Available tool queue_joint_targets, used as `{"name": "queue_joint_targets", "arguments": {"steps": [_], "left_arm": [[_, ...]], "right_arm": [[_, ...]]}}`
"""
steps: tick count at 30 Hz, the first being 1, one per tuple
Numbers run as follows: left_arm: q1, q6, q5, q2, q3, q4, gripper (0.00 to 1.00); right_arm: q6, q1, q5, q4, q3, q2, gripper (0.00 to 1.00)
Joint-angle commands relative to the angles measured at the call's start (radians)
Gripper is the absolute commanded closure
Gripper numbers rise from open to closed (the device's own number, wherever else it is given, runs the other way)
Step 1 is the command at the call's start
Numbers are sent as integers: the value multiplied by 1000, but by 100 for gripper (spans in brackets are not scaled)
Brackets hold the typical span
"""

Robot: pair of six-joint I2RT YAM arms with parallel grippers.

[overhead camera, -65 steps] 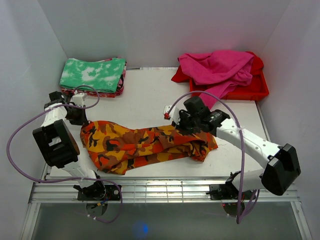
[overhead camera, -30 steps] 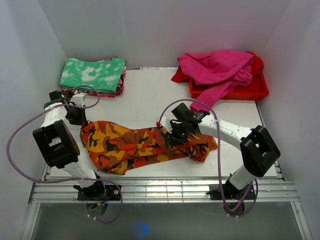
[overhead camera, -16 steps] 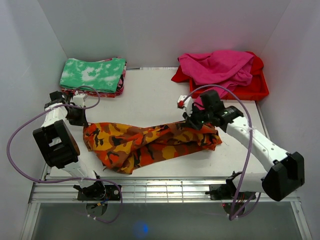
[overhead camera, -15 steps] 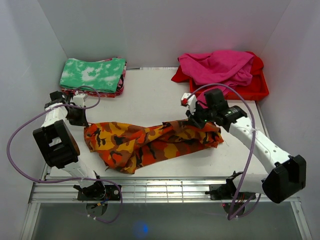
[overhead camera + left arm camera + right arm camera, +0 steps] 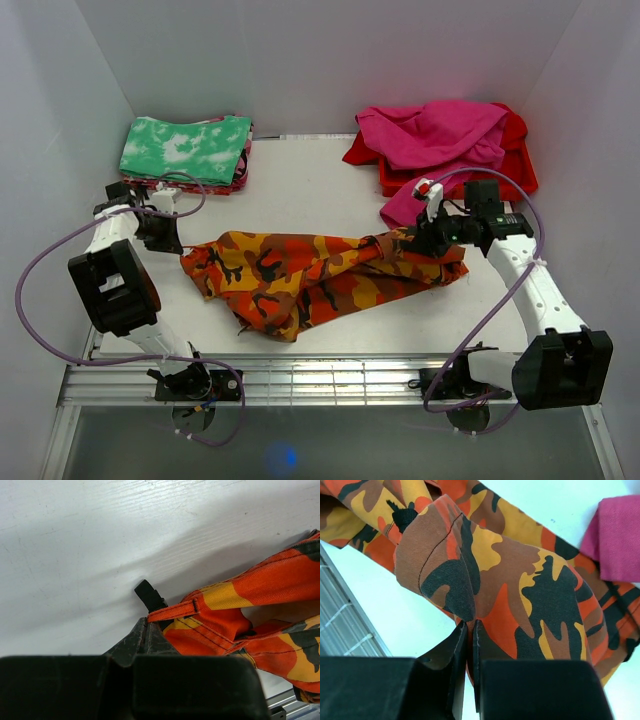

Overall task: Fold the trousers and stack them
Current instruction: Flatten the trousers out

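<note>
We find the left hand (image 5: 146, 629) clamped on the trousers (image 5: 300, 280) at the waistband, right hand (image 5: 470, 625) clamped on a leg fold. Spreading in hand; next, we judge: lay cloth flat between them.

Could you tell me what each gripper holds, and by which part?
Both hold the camouflage trousers: left gripper beside an orange belt loop at one end, right gripper on a fold near the other end.
</note>
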Motion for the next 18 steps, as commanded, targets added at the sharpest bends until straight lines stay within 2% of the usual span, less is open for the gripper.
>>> {"name": "queue_joint_targets", "arguments": {"steps": [1,2,3,4,5,6,7,14,18], "left_arm": [[17,31,-67,-34,20,48,100],[17,34,-72,-33,19,51,100],[19,43,-75,-33,17,51,100],[19,46,-78,-33,12,57,100],[19,49,-83,-33,9,59,100],[19,52,-83,-33,8,61,100],[19,52,-81,-30,8,61,100],[20,71,-106,-26,12,70,100],[25,80,-115,-25,31,70,100]], "right_arm": [[-18,-40,-22,-39,-7,-3,91],[-16,-49,-28,-41,-5,2,89],[-12,-54,-31,-41,-2,5,79],[-9,-63,-38,-42,-1,8,75],[-7,-66,-43,-41,1,16,75],[-7,-66,-46,-39,2,22,87],[-4,-69,-48,-41,4,25,92],[31,-91,-51,-32,28,54,92],[80,-198,-52,3,67,79,92]]}}
